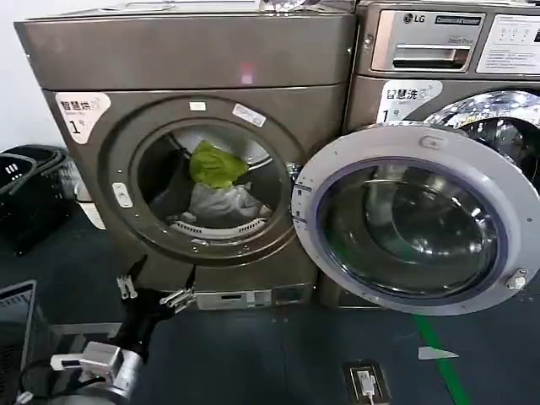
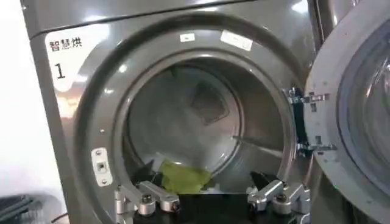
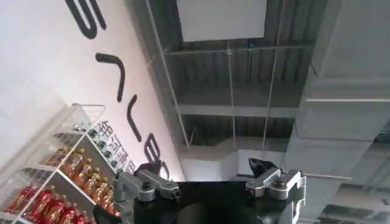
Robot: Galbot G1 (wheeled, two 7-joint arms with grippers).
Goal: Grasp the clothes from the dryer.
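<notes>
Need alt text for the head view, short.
An open dryer holds a green garment on pale clothes in its drum, its round door swung wide to the right. The left tool, fingers open, sits low in front, below the opening. A second machine stands on the right.

Dryer (image 1: 194, 135) label "智慧烘 1"; washer (image 1: 447, 51) perhaps "LG".

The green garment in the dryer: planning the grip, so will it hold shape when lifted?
Probably not: the green garment lies crumpled, so it should drape. It rests on the white clothes, which may drag along. Left gripper is open, below the door opening.
</notes>
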